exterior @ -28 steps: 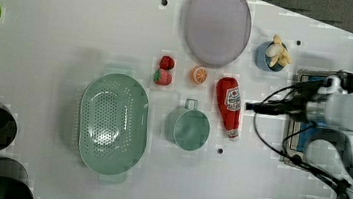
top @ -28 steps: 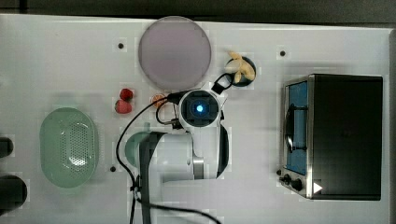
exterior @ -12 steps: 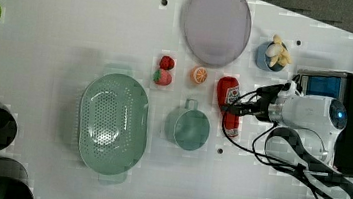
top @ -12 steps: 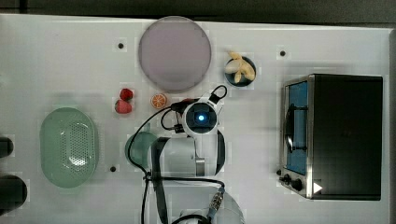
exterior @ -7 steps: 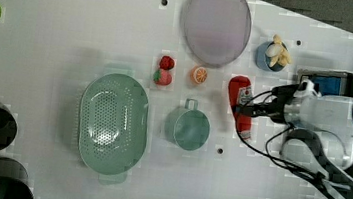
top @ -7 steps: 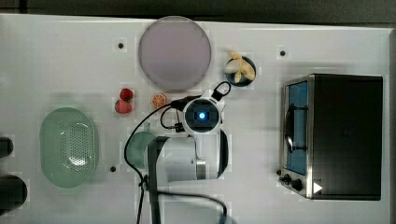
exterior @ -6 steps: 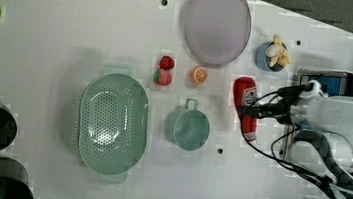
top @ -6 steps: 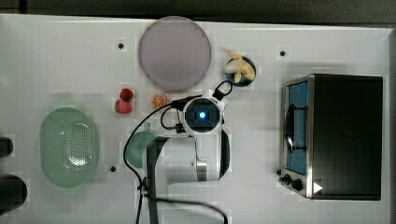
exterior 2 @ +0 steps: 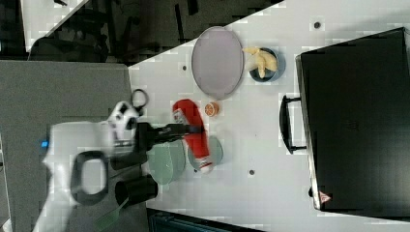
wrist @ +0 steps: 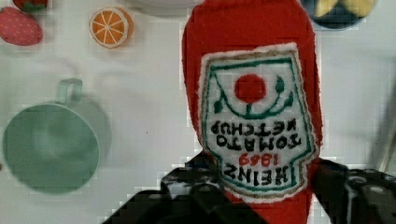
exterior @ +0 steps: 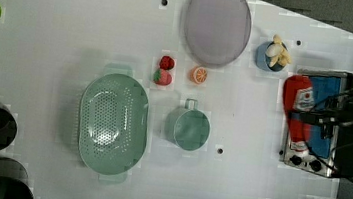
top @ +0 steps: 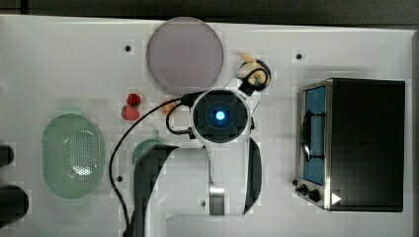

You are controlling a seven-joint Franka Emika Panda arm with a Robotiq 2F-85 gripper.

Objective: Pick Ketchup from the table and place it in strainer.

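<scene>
The black two-fingered gripper [wrist: 261, 186] is clamped across the lower body of the slim red Ketchup squeeze bottle with a white-and-dark label [wrist: 252, 107], one finger on each side of the label. The bottle is lifted off the white table [exterior: 72, 27]; in the left view it hangs in front of the black toaster oven with a blue door [exterior: 330, 122], and in the right view it hangs over the teal-green round cup with a handle [exterior 2: 215, 152].

The landmark is the teal-green cup [exterior: 189, 128]. In the left view, the large pale green oval plastic strainer with a perforated centre [exterior: 111, 122] lies just beside the cup on the left view's left, apart from it, and holds nothing. An orange slice [exterior: 198, 74] lies near the cup on the far side of its handle. Two red strawberries [exterior: 164, 70] lie near the cup, beyond the strainer's rim. A large grey-lilac round plate [exterior: 217, 23] sits farther from the cup, past the orange slice. A small blue bowl of bananas [exterior: 272, 55] stands well apart from the cup, beside the plate.
</scene>
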